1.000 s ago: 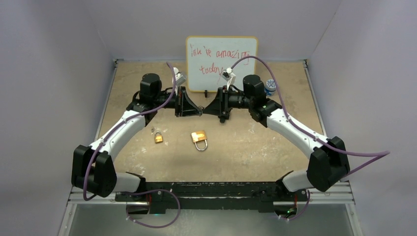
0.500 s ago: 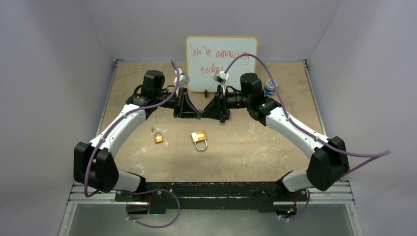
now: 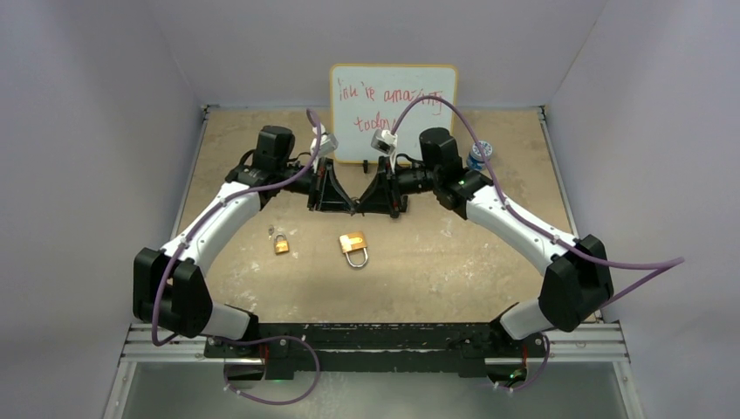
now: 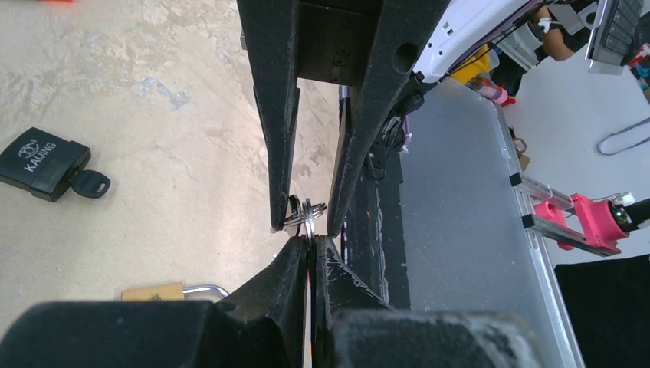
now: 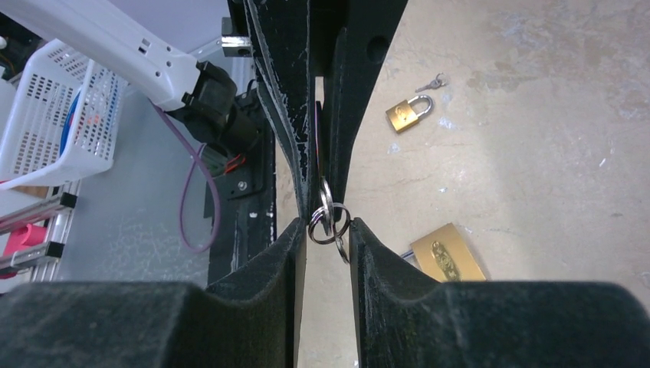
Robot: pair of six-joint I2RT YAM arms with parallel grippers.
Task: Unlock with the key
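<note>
Seen from above, the left gripper (image 3: 349, 203) and right gripper (image 3: 366, 202) meet tip to tip over the worktop (image 3: 436, 262), in front of the whiteboard (image 3: 393, 105). That view hides what is between them. The wrist views show it: the left fingers (image 4: 283, 276) are pressed nearly together on the thin key (image 5: 317, 138), its key rings (image 5: 329, 221) hanging at their tips. The right fingers (image 5: 283, 261) stand narrowly apart on either side of the rings; I cannot tell whether they pinch them. On the worktop lie a small brass padlock (image 3: 282, 244), a loose key (image 3: 271, 230) beside it, and a larger brass padlock (image 3: 353, 248). Only the left wrist view shows a black padlock (image 4: 42, 161), a key in it.
</note>
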